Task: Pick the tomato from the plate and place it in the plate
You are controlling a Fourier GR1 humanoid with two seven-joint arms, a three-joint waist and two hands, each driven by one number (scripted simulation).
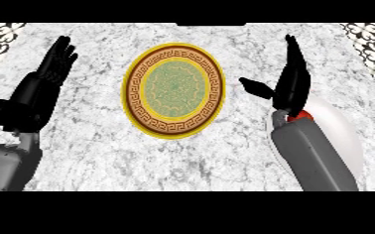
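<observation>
Our right forearm (311, 153) crosses a white plate (343, 129) by the worktop's (95, 153) right edge and hides most of the tomato (302, 114) on it. Only a red sliver shows, so we cannot tell its axis. Our right hand (293, 79) is wide open, holding nothing. A gold-rimmed patterned plate (135, 91) sits mid-worktop. Our left hand (51, 69) rests open at the left edge.

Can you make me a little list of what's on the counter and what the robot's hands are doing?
counter: grey marble top
patterned plate: in the middle, gold rim, green centre, nothing on it
white plate: at the right, partly hidden by the right forearm
tomato: only a small red bit shows, by the right wrist at the white plate
right hand: open, fingers straight, holding nothing
left hand: open, resting at the left, fingers up
</observation>
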